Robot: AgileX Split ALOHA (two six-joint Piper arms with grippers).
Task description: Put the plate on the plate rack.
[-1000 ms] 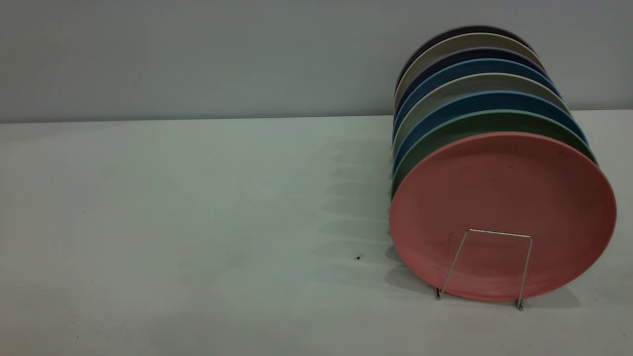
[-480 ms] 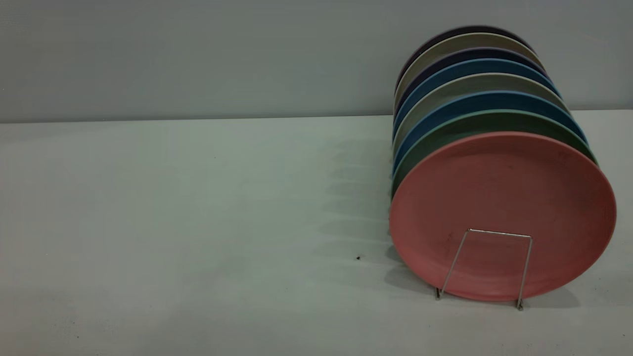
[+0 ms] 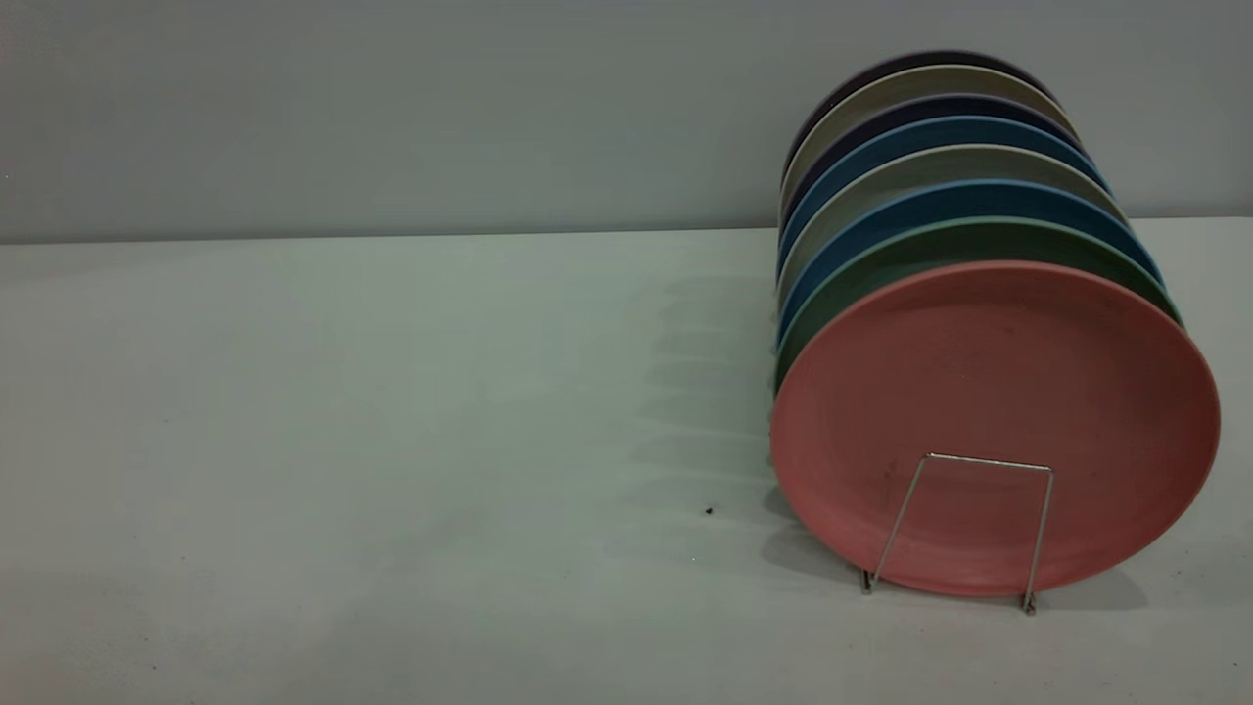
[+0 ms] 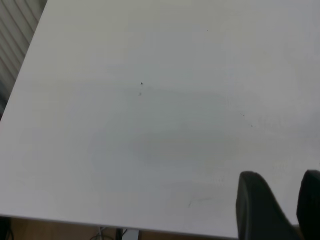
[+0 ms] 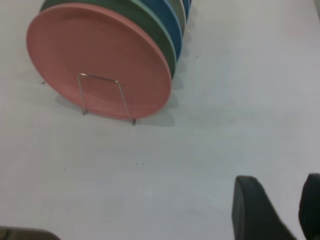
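Note:
The salmon-pink plate (image 3: pixel 994 392) stands on edge at the front of the plate rack (image 3: pixel 989 461), leaning behind the rack's front wire loop. In the right wrist view the same plate (image 5: pixel 95 50) and wire loop (image 5: pixel 98 76) lie well away from my right gripper (image 5: pixel 277 179), which is open over bare table with nothing between its fingers. My left gripper (image 4: pixel 280 175) is also open and empty, hovering near the table's edge. Neither gripper appears in the exterior view.
Behind the pink plate stand a green plate (image 3: pixel 940 245), blue plates (image 3: pixel 940 201) and several more in grey and dark tones, all on edge. A white table (image 3: pixel 392 441) stretches to the left, with a small dark speck (image 3: pixel 709 510). A grey wall is behind.

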